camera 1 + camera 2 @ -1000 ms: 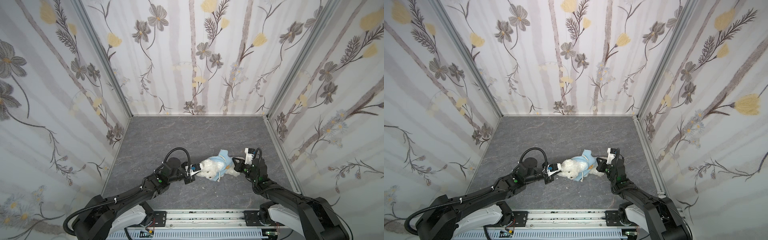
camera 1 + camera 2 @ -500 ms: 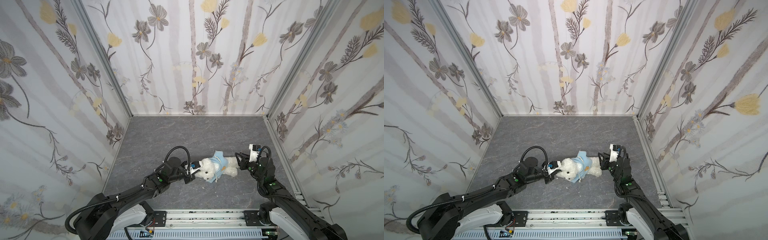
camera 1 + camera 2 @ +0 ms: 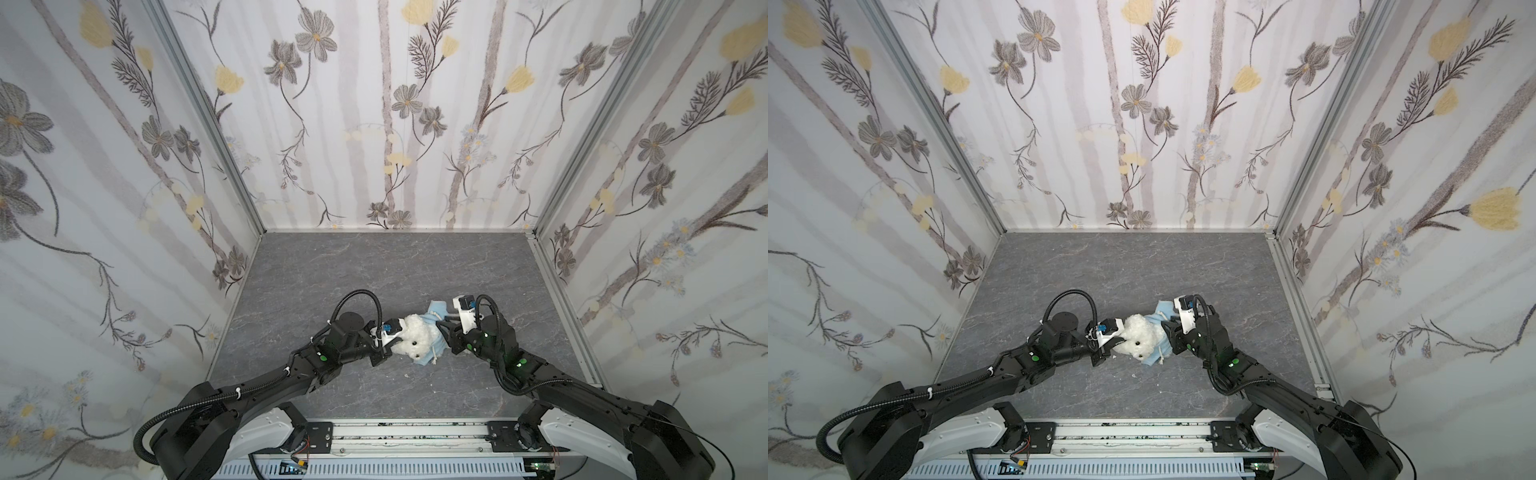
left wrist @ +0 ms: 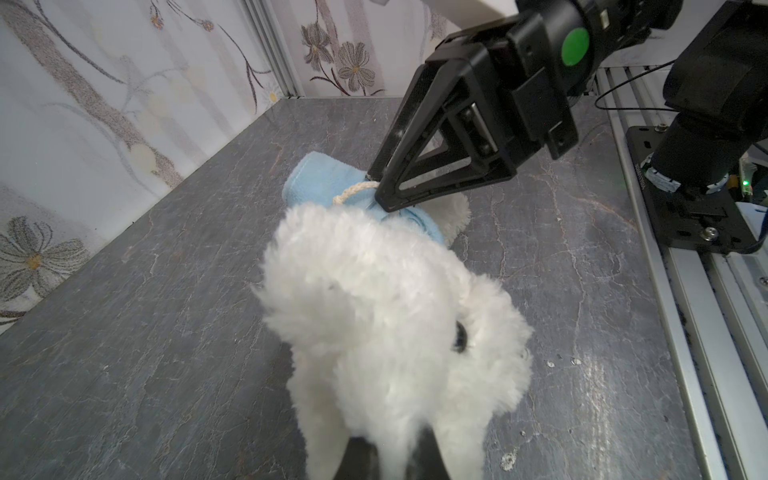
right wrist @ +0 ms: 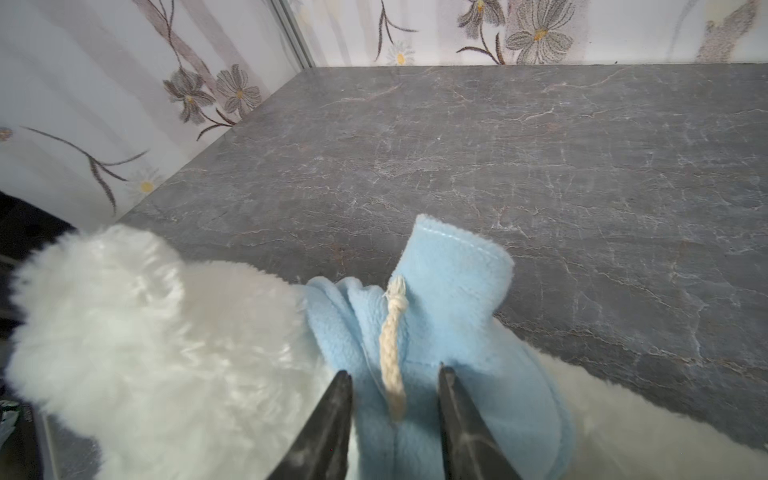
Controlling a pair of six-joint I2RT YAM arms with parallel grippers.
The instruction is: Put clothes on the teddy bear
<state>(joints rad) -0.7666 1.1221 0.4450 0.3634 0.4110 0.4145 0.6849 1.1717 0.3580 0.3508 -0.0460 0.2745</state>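
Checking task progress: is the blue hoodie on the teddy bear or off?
Partly on: the hoodie is bunched around the teddy bear, just behind its head.

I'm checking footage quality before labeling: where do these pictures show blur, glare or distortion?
Both top views: the walls splay outward, wide-angle look, even light. Left wrist view: the teddy bear close up, fur soft and washed out. Right wrist view: bear fur glares white, while the blue hoodie and its cord look sharp.

The grey marbled table (image 3: 374,270) is carrying the teddy bear (image 3: 415,338), lying near its front edge, with white specks (image 4: 508,460) beside it.
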